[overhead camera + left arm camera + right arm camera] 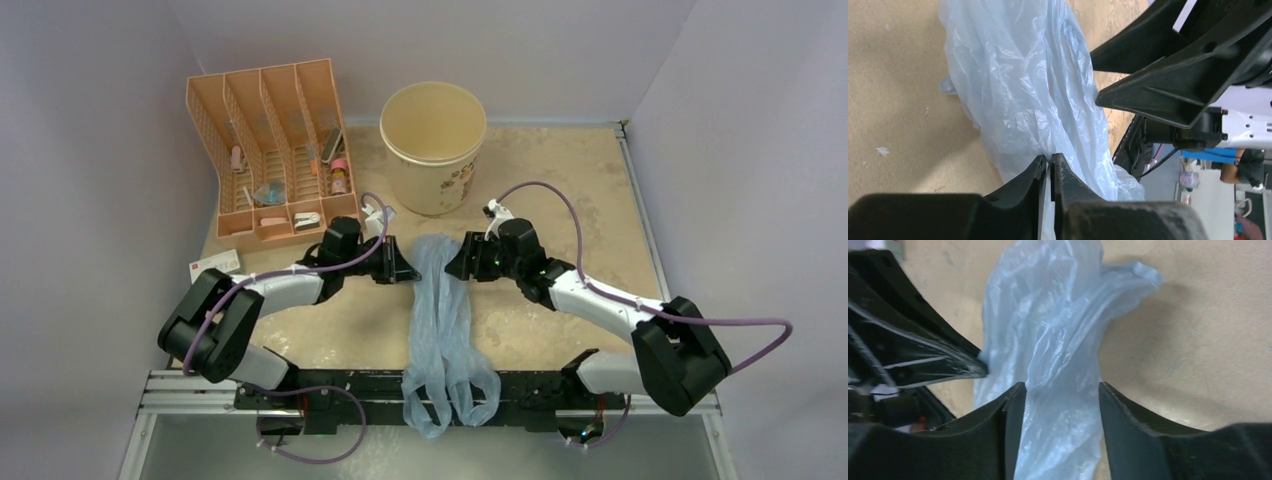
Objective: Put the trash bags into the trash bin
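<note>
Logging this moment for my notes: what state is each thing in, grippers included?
trash bin: upright, nothing visible inside.
trash bag: crumpled lengthwise on the table, outside the trash bin, near end hanging over the edge.
left gripper: shut on the trash bag.
right gripper: open, straddling the trash bag.
orange rack: standing, small items in its slots.

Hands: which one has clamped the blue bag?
The left hand: its fingers are shut on the blue bag; the right hand straddles it, fingers apart.
</note>
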